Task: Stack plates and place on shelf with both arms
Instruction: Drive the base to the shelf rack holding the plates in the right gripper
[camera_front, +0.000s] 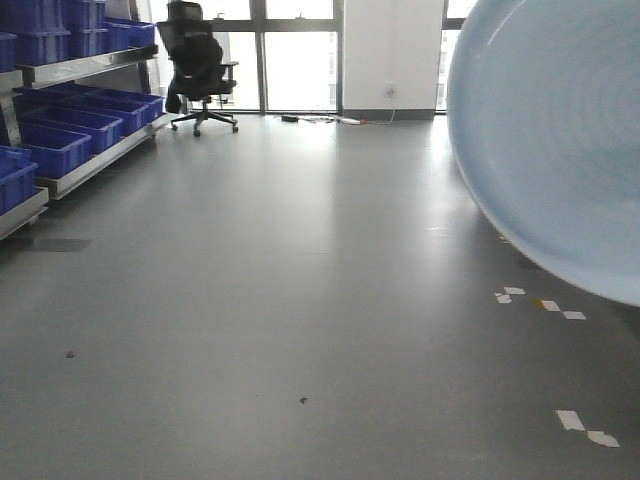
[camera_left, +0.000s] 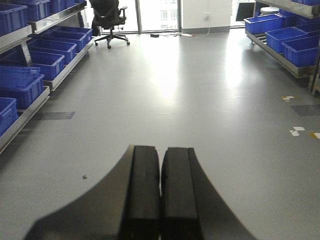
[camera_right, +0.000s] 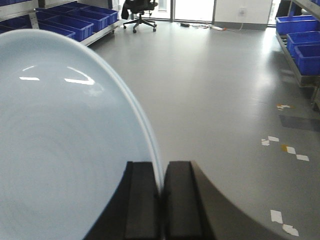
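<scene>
The right end effector (camera_right: 161, 200) is squeezed tight on the rim of one pale blue plate (camera_right: 65, 150). Its two black fingers (camera_right: 142, 200) pinch the edge and nothing else holds the plate up. The plate is up in the air, over the bare grey floor (camera_front: 300, 300). In the front view it fills the right side, very close to the camera. I can see only this one plate; the other one is not in any view.

The left end effector (camera_left: 160, 195) is closed all the way, with nothing inside it.

The plate is round, so it has no long side. It stands up on its edge, not flat, and leans over to the robot's left. From the pinched rim it reaches back and up to the left, toward the wrist.

I think the step now is to carry the plate. To do it well, the arm should go slowly with no quick swings (a shiny plate held by one edge could slip or tip). It should turn the plate flat before setting it down. The left end effector could open and help from the other side.

The shelf (camera_front: 100, 158) with blue crates (camera_front: 60, 145) is well apart, on the left.
</scene>
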